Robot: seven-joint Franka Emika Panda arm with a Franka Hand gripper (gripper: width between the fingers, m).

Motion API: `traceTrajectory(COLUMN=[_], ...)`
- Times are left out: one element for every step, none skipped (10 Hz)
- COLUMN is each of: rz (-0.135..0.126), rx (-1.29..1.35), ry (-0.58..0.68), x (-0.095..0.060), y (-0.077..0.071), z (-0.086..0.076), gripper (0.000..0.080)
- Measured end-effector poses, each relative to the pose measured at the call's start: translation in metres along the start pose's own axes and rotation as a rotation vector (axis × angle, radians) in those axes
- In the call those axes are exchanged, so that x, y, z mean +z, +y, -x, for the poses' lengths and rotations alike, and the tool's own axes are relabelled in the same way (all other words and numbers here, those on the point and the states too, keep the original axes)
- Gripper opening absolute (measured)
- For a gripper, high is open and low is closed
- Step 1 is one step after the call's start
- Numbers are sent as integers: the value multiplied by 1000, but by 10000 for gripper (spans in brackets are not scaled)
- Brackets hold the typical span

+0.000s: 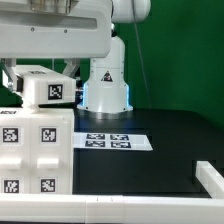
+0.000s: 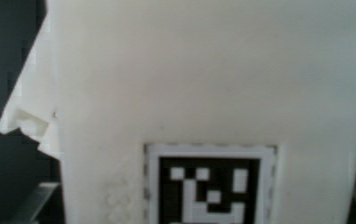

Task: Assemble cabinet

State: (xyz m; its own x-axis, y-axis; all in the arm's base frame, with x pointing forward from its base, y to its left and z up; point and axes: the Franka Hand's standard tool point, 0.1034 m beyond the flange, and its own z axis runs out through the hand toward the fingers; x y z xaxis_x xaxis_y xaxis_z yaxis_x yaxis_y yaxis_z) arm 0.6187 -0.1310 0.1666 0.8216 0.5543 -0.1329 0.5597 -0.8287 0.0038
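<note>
A white cabinet piece (image 1: 48, 90) with a black-and-white tag sits between the jaws of my gripper (image 1: 44, 78), under the arm at the exterior view's upper left. The jaws stand wide and press its two sides. In the wrist view this piece (image 2: 175, 90) fills almost the whole picture, with its tag just ahead of my gripper (image 2: 201, 216). A dark finger (image 2: 43, 205) shows at one side of it. Just below it, at the exterior view's lower left, stands the large white cabinet body (image 1: 35, 150), which carries several tags. I cannot tell whether the two touch.
The marker board (image 1: 113, 141) lies flat on the black table in the middle. The robot base (image 1: 107, 85) stands behind it. A white rail (image 1: 210, 182) runs along the exterior view's right edge, and another (image 1: 110, 212) along the front.
</note>
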Motion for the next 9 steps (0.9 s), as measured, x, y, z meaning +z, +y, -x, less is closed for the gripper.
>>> traceTrajectory(rz=[0,-1,-2,-5,-4,-4,-4,-4,-4], rx=[-1,-3,-9,-9,-9,-9,-9,-9,-9], ry=[0,-1,-2,-5,-5,-5,-5,-5,-5], x=[0,-1,-2,0,0,0,0,0,0], y=[0,0,0,0,0,0,0,0,0], z=[0,0,-1,-1,-1,-1,-1,-1,-1], gripper=[560,560,560,560,560,560,560,560,560])
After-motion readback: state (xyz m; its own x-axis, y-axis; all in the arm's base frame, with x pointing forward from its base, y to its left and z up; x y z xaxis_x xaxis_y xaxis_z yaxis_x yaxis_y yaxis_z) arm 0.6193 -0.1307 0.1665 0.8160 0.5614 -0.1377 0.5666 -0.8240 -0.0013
